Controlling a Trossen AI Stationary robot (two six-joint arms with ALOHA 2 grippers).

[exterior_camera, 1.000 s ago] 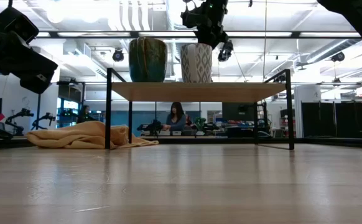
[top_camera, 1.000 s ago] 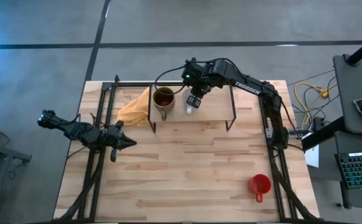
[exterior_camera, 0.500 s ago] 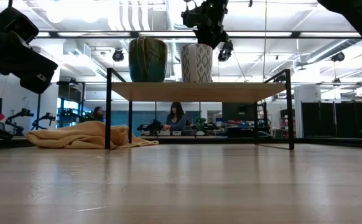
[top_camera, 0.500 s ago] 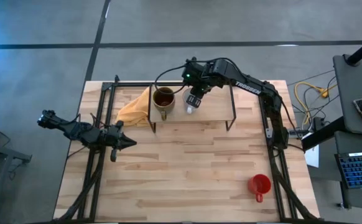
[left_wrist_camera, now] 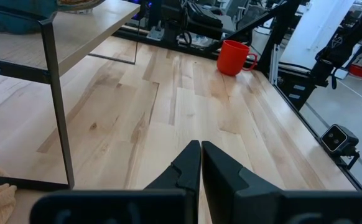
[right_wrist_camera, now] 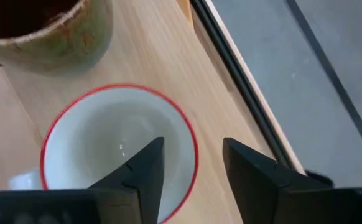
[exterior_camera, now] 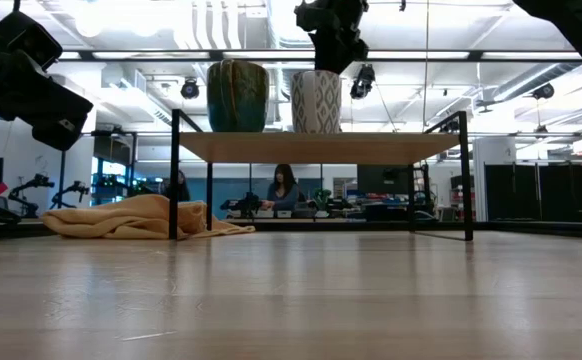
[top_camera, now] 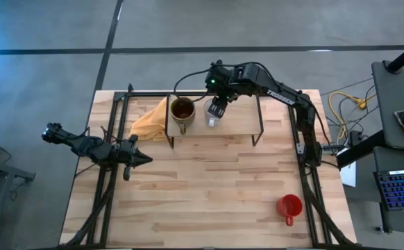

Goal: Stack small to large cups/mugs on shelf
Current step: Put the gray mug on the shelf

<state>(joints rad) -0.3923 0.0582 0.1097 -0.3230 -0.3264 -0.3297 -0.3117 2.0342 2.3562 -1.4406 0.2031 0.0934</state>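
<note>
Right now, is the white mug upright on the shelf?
Yes, upright: the white mug stands on the shelf, mouth up and empty in the right wrist view, right gripper open above it.

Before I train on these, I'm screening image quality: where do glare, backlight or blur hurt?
Low view: bright ceiling lights backlight the shelf and the right gripper. High view: blue glare at left edge. Right wrist view: white mug close, slightly soft.

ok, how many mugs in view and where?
3. Brownish-olive mug and white mug stand side by side on the shelf, the right gripper open above the white one. Red mug sits on the table's near right corner. None look hidden.
</note>
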